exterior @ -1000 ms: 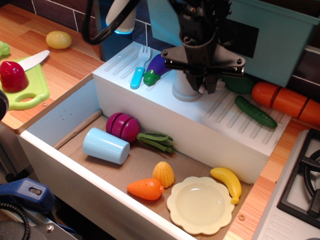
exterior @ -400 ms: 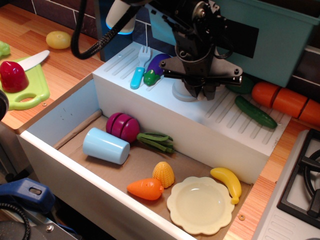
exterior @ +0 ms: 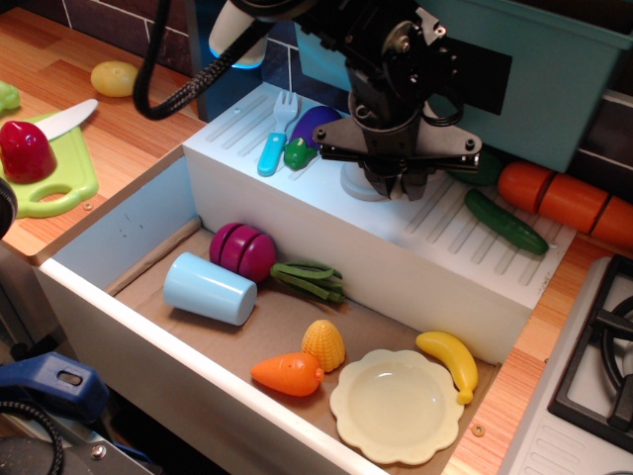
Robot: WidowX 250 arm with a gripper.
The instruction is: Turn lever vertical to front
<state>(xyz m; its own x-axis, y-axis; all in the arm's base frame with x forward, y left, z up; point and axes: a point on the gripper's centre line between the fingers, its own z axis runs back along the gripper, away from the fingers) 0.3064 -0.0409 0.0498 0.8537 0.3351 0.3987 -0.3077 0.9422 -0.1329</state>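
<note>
So over the last second the gripper (exterior: pixel 401 186) drops lower and swings a bit toward the sink, and the black wrist above it tips over more, so it now sits right down on the white ridged ledge (exterior: pixel 435 233) behind the sink, pressed in against the pale faucet base (exterior: pixel 358 183). That reads like the arm committing to the lever rather than just hovering over it, so the task looks to be at the contact or early turning stage, not finished. Catch is, the lever itself isn't really visible: it should be sticking out of the faucet just where the gripper body is, near the back middle of the counter, and the black housing covers it completely, so its angle can't be told. Same story for the claw: the fingertips point down and look fairly close together, maybe touching the ledge or the faucet base, but whether they're clamped on the lever or just resting beside it can't be told from this view. Nothing else moves: the purple eggplant (exterior: pixel 315 126) and the blue fork (exterior: pixel 275 139) lie on the ledge toward the left, the cucumber (exterior: pixel 505 221) toward the right edge, and the blue cup (exterior: pixel 210 288) is on its side down in the sink.
</note>
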